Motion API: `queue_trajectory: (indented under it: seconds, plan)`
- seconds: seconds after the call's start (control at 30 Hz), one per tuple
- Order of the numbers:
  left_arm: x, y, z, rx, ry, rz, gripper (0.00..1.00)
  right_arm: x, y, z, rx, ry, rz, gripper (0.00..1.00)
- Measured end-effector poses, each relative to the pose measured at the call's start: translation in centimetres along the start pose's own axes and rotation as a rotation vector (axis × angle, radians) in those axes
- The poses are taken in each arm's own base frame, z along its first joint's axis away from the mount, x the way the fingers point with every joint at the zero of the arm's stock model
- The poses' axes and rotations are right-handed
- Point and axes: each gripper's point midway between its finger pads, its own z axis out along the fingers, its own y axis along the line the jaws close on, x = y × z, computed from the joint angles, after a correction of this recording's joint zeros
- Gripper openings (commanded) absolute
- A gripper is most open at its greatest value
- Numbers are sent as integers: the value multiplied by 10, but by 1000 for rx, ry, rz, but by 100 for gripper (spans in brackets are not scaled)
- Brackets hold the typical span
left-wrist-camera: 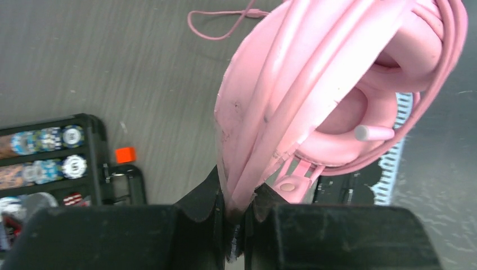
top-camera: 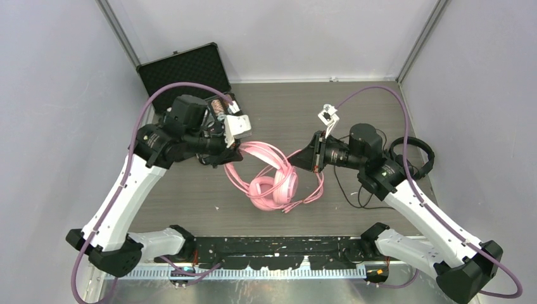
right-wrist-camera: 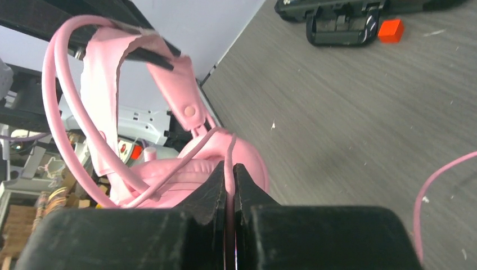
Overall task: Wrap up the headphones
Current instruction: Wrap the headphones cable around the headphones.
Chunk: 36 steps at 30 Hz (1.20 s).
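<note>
Left gripper (left-wrist-camera: 236,209): was seen clamped on the headband of the pink headphones (top-camera: 277,185), left of centre in the top view.
Right gripper (right-wrist-camera: 229,188): was pinched shut on the pink cable (right-wrist-camera: 230,160).
Pink headphones: were held at frame centre, over the table (top-camera: 190,196).
Black headphones (top-camera: 423,158): were placed at right edge.
Case (top-camera: 183,69): was left open, upper left.

The left gripper (left-wrist-camera: 236,209) is clamped on the band of the pink headset (left-wrist-camera: 315,84), its black fingers pressed against the band from both sides. The headset hangs above the grey table (left-wrist-camera: 112,56), with an ear cup at upper right. Pink cable (left-wrist-camera: 453,62) runs along the band, and a loose loop hangs above the table. At left sits an open black case (left-wrist-camera: 93,169) holding round chips (left-wrist-camera: 73,166), with a small orange block (left-wrist-camera: 125,154) beside it.
</note>
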Motion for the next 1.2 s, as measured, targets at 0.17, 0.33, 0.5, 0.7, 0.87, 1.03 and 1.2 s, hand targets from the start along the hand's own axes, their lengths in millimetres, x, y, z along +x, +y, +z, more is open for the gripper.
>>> queue_trajectory:
  seconds: [0.17, 0.33, 0.5, 0.7, 0.87, 1.03, 1.2]
  plan:
    - [-3, 18, -1, -91, 76, 109, 0, 14, 4, -5, 2, 80, 76, 2]
    - [0, 30, 5, -138, 139, 184, 0, 23, 10, -7, -13, 128, 172, 2]
    - [-1, 34, 7, -163, 148, 256, 0, 22, 17, -4, -52, 122, 272, 4]
    - [4, 43, 8, -202, 175, 279, 0, 25, 15, 4, -79, 111, 395, 1]
    - [8, 50, 11, -235, 181, 285, 0, 25, 15, 6, -89, 104, 457, 8]
    - [11, 53, 11, -259, 189, 288, 0, 29, 14, 6, -89, 109, 496, 0]
    - [13, 54, 11, -275, 189, 285, 0, 30, 16, 2, -94, 106, 504, 10]
